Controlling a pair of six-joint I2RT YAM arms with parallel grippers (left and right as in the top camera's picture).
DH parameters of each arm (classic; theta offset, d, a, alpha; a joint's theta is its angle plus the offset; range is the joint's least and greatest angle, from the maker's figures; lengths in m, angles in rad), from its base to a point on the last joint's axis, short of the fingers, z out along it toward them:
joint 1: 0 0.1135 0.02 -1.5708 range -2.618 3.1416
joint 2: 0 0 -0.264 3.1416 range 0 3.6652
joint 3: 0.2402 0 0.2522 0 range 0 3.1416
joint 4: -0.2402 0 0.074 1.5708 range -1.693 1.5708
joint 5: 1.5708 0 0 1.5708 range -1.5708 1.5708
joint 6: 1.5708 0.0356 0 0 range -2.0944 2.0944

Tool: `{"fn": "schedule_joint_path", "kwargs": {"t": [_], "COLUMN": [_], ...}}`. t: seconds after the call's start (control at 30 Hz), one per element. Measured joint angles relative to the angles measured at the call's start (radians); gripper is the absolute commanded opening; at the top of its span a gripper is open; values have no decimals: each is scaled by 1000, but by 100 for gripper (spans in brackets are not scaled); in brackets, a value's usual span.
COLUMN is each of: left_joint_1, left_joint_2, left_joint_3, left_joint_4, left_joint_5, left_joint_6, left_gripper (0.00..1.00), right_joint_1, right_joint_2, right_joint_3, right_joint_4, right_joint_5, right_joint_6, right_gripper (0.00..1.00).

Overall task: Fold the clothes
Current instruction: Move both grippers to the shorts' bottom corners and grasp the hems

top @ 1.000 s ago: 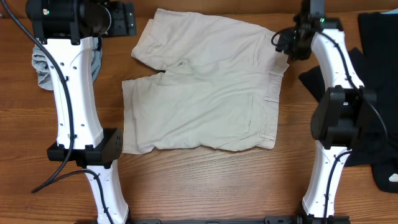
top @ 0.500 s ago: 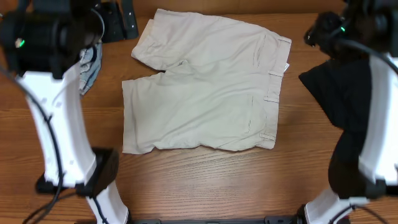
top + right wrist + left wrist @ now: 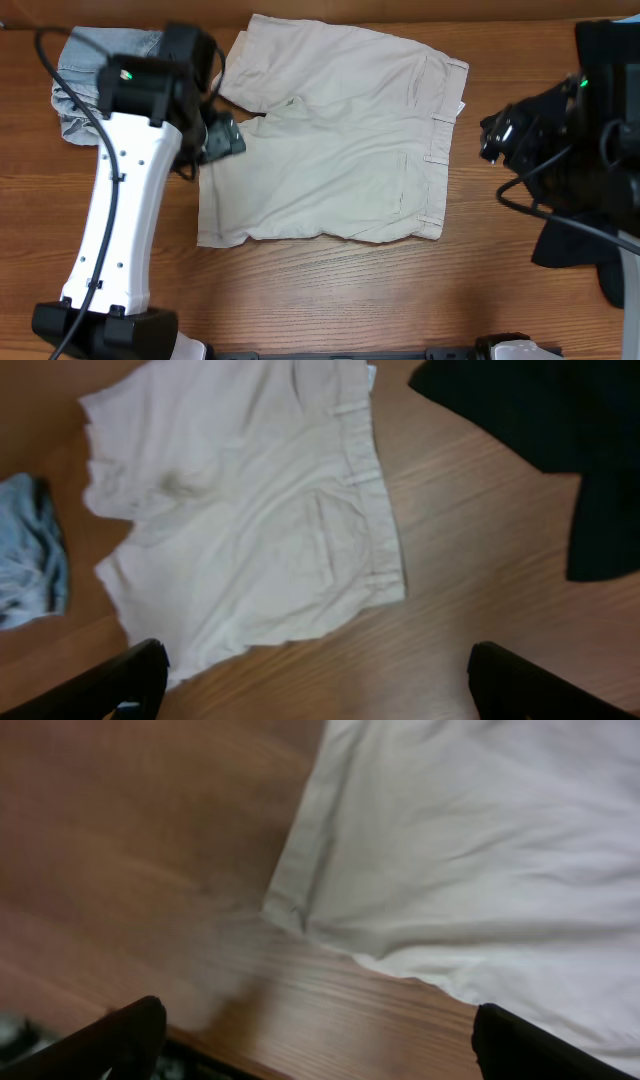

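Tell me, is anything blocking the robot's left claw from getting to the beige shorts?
No, nothing visible is in the way. The left gripper is open, close to the edge of the beige shorts, with only air between it and the cloth. The light-blue denim piece lies off to the side.

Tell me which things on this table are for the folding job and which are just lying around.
For the job:
- beige shorts, spread flat
- blue denim piece, bunched up
- black garments

Not part of it:
- the wooden table
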Motion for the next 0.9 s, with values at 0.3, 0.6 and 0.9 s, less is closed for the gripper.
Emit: {"fn": "schedule_joint_path", "kwargs": {"t": [0.3,0.6,0.9], "left_joint_1": [3,55,105], "left_joint_2": [-36,-201,-344], "left_joint_3": [-578,-952,-1168], "left_joint_4": [380,620,846], "left_joint_5": [9,37,29], "left_joint_6": [-251,-365,-406], "left_gripper": [92,89,80], "right_joint_1": [0,0,0], "right_joint_2": [26,80,144], "right_joint_3": [-180,-224,-224], "right_joint_4": [93,115,144], "right_joint_5": [19,-11,-93], "right_joint_6": [11,-28,-76], "right_gripper": [100,100,100]}}
